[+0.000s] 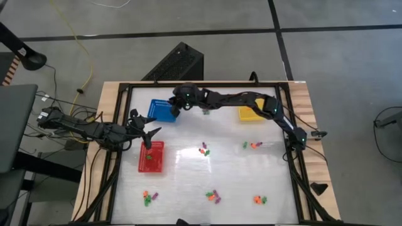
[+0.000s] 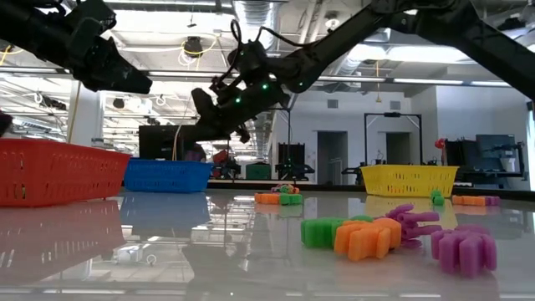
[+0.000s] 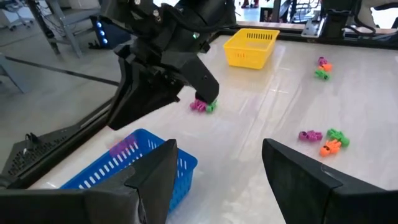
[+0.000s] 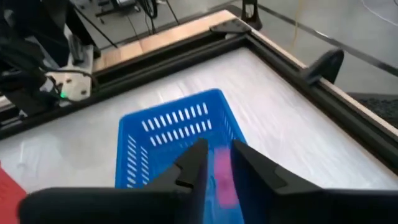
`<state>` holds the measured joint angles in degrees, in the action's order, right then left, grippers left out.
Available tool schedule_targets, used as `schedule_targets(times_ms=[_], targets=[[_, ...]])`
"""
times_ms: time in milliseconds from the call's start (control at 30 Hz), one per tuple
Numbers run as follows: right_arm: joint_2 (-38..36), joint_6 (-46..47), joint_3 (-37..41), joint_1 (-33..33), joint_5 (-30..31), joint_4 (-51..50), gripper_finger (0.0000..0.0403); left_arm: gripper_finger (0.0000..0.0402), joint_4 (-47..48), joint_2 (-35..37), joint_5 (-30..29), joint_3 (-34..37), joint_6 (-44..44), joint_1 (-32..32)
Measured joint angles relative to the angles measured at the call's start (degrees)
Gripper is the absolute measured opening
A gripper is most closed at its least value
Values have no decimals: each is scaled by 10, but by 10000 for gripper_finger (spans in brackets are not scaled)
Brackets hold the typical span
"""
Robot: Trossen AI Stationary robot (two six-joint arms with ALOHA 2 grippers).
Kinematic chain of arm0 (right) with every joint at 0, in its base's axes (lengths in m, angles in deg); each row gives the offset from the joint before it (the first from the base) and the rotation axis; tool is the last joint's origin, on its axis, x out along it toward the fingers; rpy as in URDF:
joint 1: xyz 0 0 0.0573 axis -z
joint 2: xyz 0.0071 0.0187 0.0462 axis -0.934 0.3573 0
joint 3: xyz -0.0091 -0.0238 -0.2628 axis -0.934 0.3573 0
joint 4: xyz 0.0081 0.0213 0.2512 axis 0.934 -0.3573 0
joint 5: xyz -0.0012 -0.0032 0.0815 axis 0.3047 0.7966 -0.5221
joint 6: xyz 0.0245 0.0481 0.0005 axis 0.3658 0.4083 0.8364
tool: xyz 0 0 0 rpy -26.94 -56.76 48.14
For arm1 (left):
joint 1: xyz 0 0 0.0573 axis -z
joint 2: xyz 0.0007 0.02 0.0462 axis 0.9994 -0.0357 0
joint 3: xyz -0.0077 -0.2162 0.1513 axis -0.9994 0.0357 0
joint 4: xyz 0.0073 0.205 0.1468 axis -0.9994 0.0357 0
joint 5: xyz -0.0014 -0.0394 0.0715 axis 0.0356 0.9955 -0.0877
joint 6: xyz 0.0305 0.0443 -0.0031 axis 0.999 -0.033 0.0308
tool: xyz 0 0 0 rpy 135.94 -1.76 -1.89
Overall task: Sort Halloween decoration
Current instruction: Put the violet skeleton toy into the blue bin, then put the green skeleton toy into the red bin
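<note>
My right gripper (image 1: 176, 108) (image 4: 217, 151) reaches across the far side of the table and hangs open over the blue basket (image 1: 161, 110) (image 4: 177, 127). A blurred purple trinket (image 4: 221, 177) (image 3: 122, 146) is in the air just under its fingers, at the basket's rim. My left gripper (image 1: 149, 134) (image 3: 217, 155) stands open and holds nothing, above the far end of the red basket (image 1: 151, 157). A green trinket (image 1: 149, 157) lies in the red basket. More orange, green and purple trinkets (image 1: 204, 150) (image 1: 253, 145) lie in small heaps on the white tabletop.
A yellow basket (image 1: 250, 113) stands at the far right. Further trinket heaps (image 1: 149, 198) (image 1: 213, 196) (image 1: 259, 200) lie near the front edge, and a small one (image 3: 202, 106) lies between the blue and yellow baskets. A black frame (image 1: 188, 86) borders the tabletop.
</note>
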<state>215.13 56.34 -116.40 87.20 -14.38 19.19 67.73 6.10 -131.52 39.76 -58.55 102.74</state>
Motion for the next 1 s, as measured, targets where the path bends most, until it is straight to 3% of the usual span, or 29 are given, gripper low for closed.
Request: schedule_targets(times_ms=[233, 367, 567, 667, 833, 1000], targets=[[-16, 3, 0, -4, -29, -36, 181, 226, 1, 0, 0, 0, -2, 0], [-71, 3, 0, -6, -91, -193, 199, 226, 9, 0, 0, 0, -11, 0], [-147, -86, 1, -56, -85, -506, 195, 226, 30, 0, -1, 0, -12, 0], [-180, -131, 30, -104, -85, -573, 189, 226, 33, 0, -11, 0, -12, 0], [-263, -160, 170, -189, -67, -538, 182, 226, 32, 0, -15, 0, -26, 0], [-359, -117, 350, -259, 24, -374, 178, 226, -1, 0, -20, 0, -2, 0]])
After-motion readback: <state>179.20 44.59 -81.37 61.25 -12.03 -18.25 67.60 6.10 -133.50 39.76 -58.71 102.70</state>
